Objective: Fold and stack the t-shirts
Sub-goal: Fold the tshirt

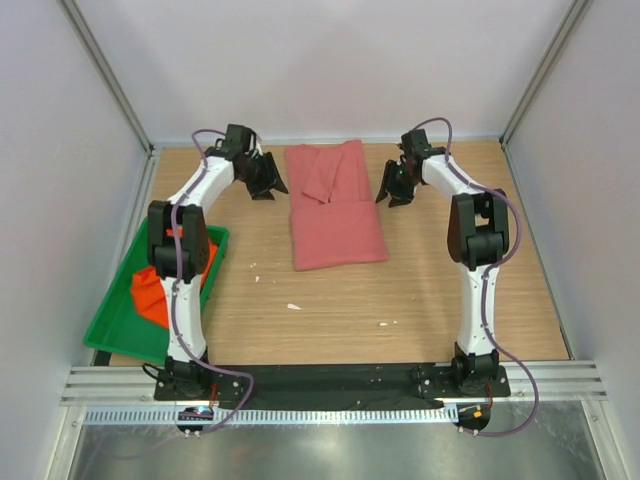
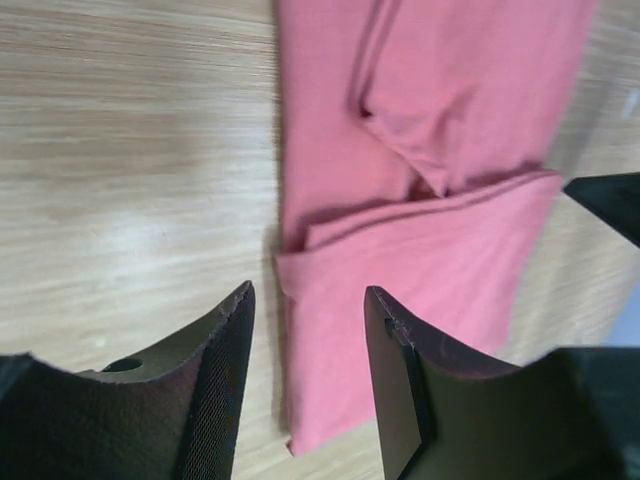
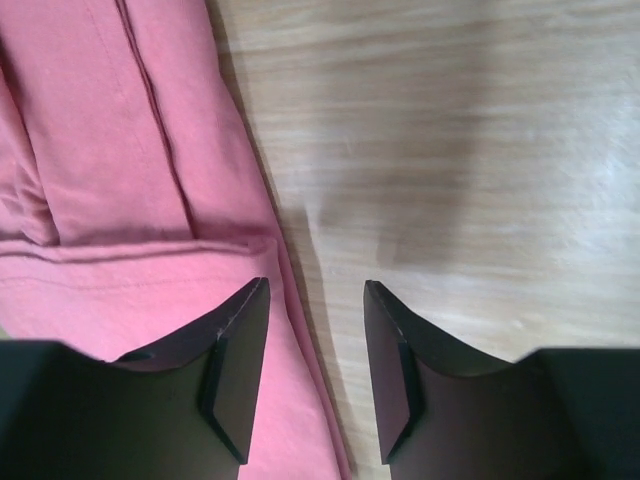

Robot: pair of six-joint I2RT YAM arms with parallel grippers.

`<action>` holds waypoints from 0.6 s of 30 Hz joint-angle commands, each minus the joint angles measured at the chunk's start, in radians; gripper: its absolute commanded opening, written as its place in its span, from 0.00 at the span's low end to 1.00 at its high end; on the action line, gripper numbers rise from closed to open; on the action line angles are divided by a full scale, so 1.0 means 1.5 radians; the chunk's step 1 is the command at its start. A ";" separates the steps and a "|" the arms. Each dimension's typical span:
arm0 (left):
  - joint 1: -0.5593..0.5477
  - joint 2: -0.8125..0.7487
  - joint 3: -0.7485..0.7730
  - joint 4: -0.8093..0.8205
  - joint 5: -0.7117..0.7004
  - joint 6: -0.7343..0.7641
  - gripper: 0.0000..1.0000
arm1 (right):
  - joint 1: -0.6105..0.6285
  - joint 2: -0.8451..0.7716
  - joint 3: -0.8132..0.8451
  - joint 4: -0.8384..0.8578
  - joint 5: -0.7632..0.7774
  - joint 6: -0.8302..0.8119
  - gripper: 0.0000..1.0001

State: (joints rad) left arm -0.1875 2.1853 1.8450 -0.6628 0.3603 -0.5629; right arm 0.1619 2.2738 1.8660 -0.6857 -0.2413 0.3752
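T-shirts lie in two places on the wooden table [image 1: 430, 290], well apart. At the near left, the orange t-shirt [image 1: 147, 292] sits bunched in a green tray [image 1: 112, 342], and the left arm's upper link crosses in front of it and hides part of the cloth.

Further right and toward the far side, the left gripper [image 1: 263, 183] points down just beside the left edge of the pink t-shirt [image 1: 337, 228]. In the left wrist view, this gripper [image 2: 308, 300] has its jaws moderately apart with nothing between them, and the shirt's left edge [image 2: 450, 260] lies below the gap.

The pink t-shirt is at the centre of the table's far half, folded into a long rectangle running near to far. A cross fold sits about halfway along it, and a sleeve flap lies turned in on top of the far part.

Just beside its right edge is the right gripper [image 1: 396, 186]. In the right wrist view, this gripper [image 3: 316, 290] is also parted to a middling width and grips nothing. Pink cloth [image 3: 100, 150] shows under its left finger and bare wood under the right.

A few small white specks [image 1: 293, 306] dot the table nearer the arm bases.
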 commanded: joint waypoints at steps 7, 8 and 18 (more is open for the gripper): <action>-0.061 -0.211 -0.271 0.050 0.055 0.012 0.66 | -0.002 -0.225 -0.223 0.023 -0.026 -0.013 0.54; -0.065 -0.229 -0.300 0.071 0.057 -0.008 0.66 | -0.002 -0.249 -0.256 0.038 -0.054 -0.007 0.55; -0.084 -0.371 -0.644 0.322 0.059 -0.294 0.66 | -0.002 -0.473 -0.686 0.374 -0.148 0.226 0.59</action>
State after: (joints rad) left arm -0.3176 1.6844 0.9401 -0.3958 0.4389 -0.8177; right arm 0.1596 1.6455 0.9382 -0.3721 -0.4084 0.5564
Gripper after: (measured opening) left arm 0.658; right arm 0.586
